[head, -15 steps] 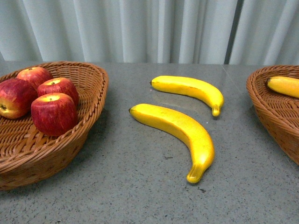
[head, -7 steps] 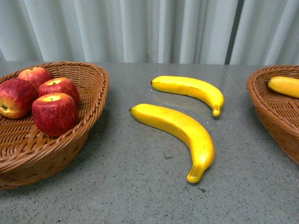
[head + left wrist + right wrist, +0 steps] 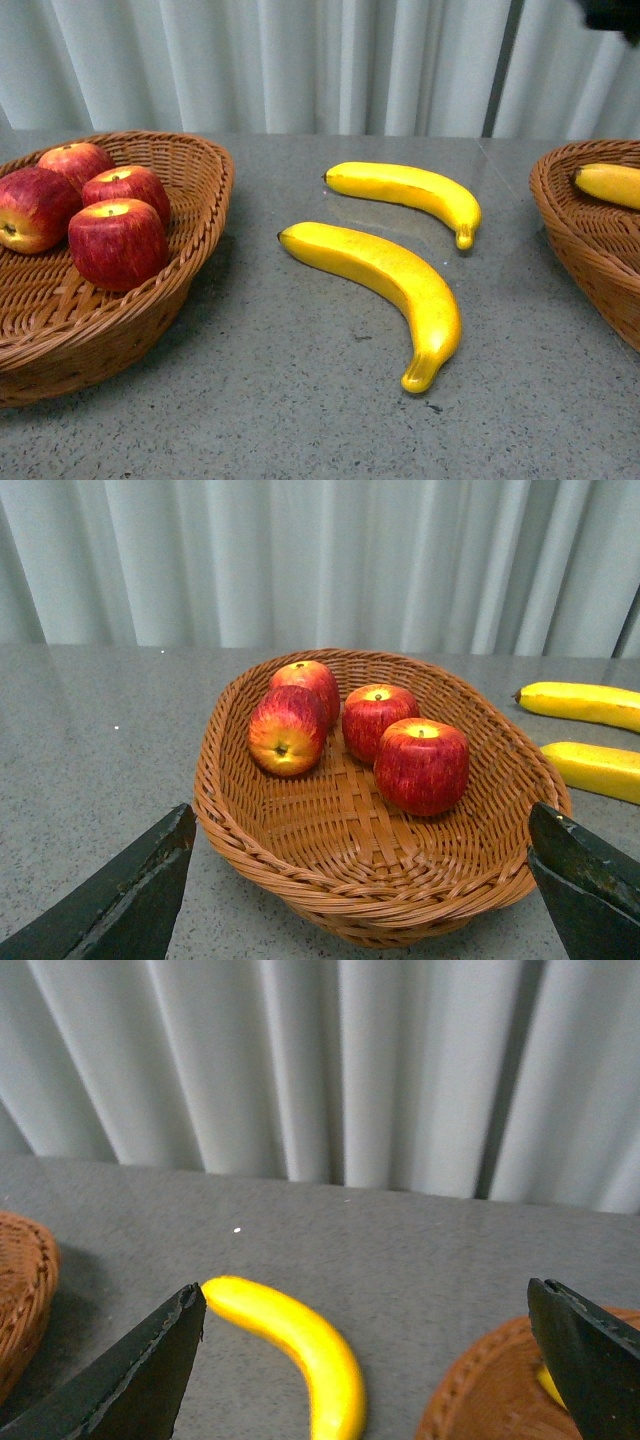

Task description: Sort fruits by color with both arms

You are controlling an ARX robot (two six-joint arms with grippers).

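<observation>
Left tool (image 3: 360,815): its two dark fingers (image 3: 120,900) stand wide apart, holding nothing, and it hangs above the desk (image 3: 300,400) on the near side of the left basket (image 3: 205,200). Right tool (image 3: 365,1290): its fingers (image 3: 130,1380) are likewise spread wide and hold nothing; between them the right wrist view shows a loose banana (image 3: 300,1350) lying on the desk, though which of the two loose ones it is cannot be told. The left basket, brown wicker, sits at the left edge of the desk and holds four red apples (image 3: 117,243) bunched together and touching. The nearest stands upright with its yellowish top and short stem upward, and the leftmost (image 3: 35,208) lies tipped on its side. Two yellow fruits lie on the bare grey surface about midway between the left and right edges, apart from each other and from both baskets. The far banana (image 3: 405,190) lies closer to the far edge, its stalk end pointing toward the near edge. The near banana (image 3: 385,275) lies closer to the near edge, curving from its dark tip down to a stalk end that points at the near edge. The right basket (image 3: 570,220), also wicker, sits at the right edge and is cut off by the front view; a third banana (image 3: 610,183) rests inside it, only partly seen. A pale pleated curtain (image 3: 300,60) hangs behind the far edge.
</observation>
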